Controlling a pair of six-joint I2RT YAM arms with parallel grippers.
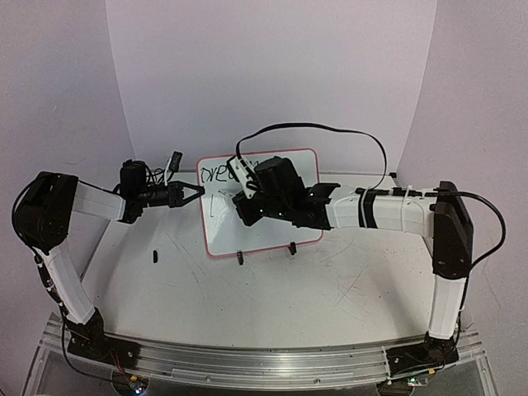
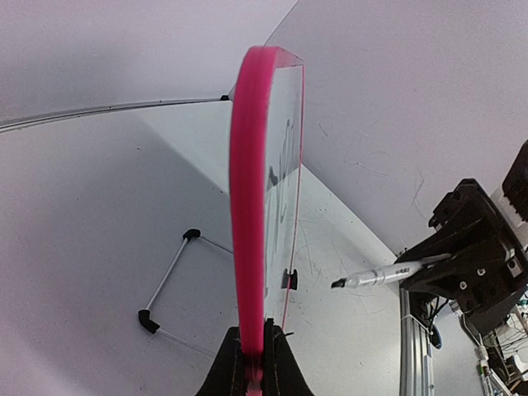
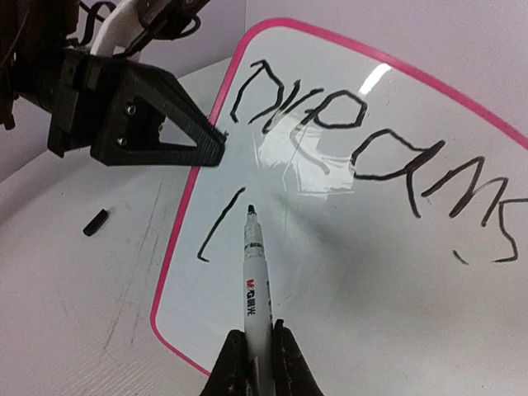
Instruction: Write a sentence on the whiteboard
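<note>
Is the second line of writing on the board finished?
No: below the word dreams on the whiteboard there is only one slanted stroke, beside the marker.

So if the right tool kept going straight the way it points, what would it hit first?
Probably the whiteboard. The right tool grips a marker whose tip leads, close to the single stroke under "dreams"; contact is unclear.

Lit evenly and brightly from above, with a faint lilac cast. Glares white across the whiteboard [image 3: 355, 247]. Bends at wrist-view edges; blurs closest to the left lens.
</note>
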